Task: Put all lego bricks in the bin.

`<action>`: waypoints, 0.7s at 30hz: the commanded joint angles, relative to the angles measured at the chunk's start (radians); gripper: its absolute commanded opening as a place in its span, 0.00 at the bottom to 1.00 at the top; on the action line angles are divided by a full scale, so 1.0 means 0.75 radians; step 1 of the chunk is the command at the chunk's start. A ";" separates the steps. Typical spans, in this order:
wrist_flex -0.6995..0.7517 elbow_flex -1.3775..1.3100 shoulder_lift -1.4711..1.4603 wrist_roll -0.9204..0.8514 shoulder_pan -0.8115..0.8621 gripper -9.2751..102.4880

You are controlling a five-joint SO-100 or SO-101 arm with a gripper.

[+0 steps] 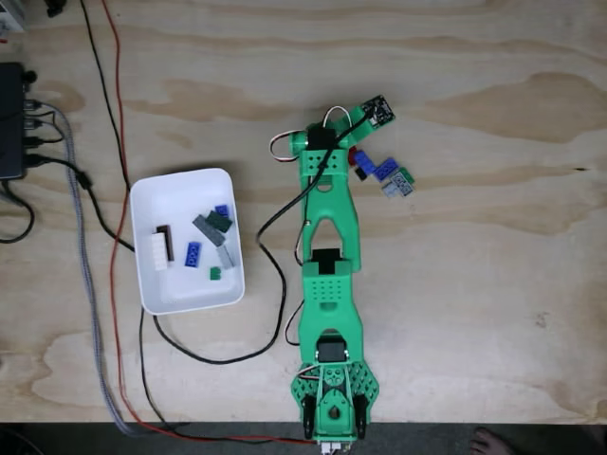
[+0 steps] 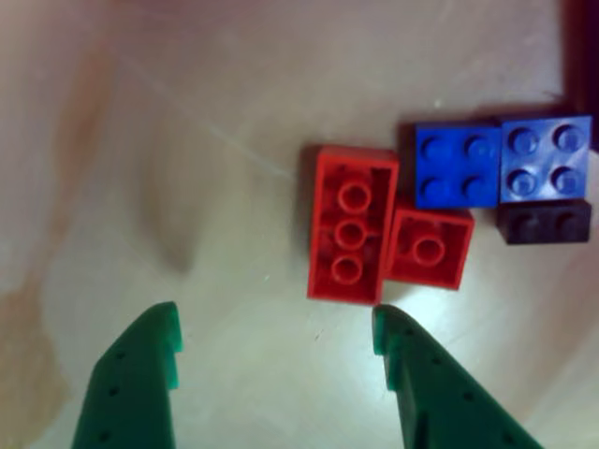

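Far left in the fixed view, a black box with plugged cables at the edge of the pale plywood worktop, with a red wire, a black wire and a grey braided cable running down past it. Next, the white rounded-rectangle shallow plastic bin, resting flat on the wood and holding several lego bricks: a white studded brick beside a thin brown-black piece, a blue plate, a grey plate, a dark green piece, a small blue one and a small green one. Further right, the green plastic robot arm, stretched from the bottom edge up the middle, black cable looping at its left. Just right of its upper end, a loose cluster on bare wood, well apart from the bin: blue bricks, a green brick and a grey one. In the other view, left to right: green jaws spread wide and holding nothing, hovering over the wood; above and between their tips an upturned red two-by-four brick, touching a smaller upturned red brick; then two blue four-stud bricks side by side, and a dark brick under the right one. At the bottom right of the fixed view, a bare foot beyond the worktop edge.
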 commanded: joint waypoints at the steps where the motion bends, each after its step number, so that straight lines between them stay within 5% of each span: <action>1: 0.029 -0.084 0.018 -0.012 0.049 0.29; 7: 0.051 -0.059 -0.004 -0.053 0.127 0.25; 11: 0.039 -0.037 -0.004 -0.080 0.164 0.08; 13: -0.025 0.084 0.084 -0.090 0.155 0.08; 16: -0.160 0.472 0.534 -0.094 0.065 0.08; 21: -0.176 0.918 1.501 -0.192 -0.415 0.08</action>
